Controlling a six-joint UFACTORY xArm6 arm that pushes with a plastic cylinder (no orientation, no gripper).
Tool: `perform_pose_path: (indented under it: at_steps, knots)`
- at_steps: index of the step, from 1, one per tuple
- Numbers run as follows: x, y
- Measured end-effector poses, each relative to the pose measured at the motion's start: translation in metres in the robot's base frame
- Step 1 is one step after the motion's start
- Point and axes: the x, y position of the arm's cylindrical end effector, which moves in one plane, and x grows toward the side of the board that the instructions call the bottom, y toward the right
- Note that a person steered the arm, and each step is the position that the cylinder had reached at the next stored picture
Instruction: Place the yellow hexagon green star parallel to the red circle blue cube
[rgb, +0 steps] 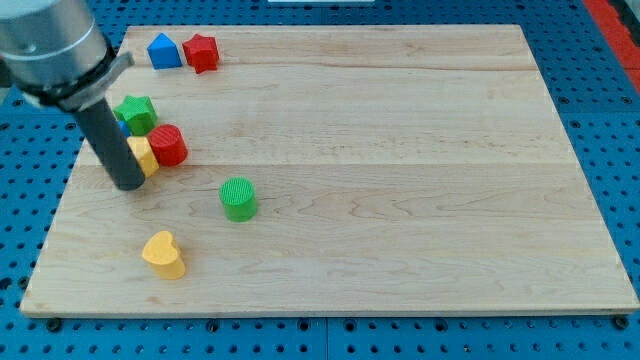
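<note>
A yellow hexagon (145, 155) lies at the board's left, partly hidden by my rod. A red circle (168, 145) touches its right side. A green star (136, 113) sits just above them. A blue cube (122, 127) shows only as a sliver between the rod and the star. My tip (129, 184) rests on the board just left of and below the yellow hexagon, touching or nearly touching it.
A blue house-shaped block (164, 51) and a red star (201, 52) sit side by side near the top left edge. A green circle (238, 198) stands below the cluster to the right. A yellow heart (163, 254) lies near the bottom left.
</note>
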Motion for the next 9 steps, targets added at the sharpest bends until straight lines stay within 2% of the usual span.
perform_pose_path:
  at_steps: [3, 5, 6, 7, 8, 9]
  knots:
    - [-0.093, 0.011]
    - [-0.136, 0.028]
    - [-0.110, 0.036]
    - [-0.061, 0.017]
    - [-0.079, -0.031]
    - [-0.096, -0.050]
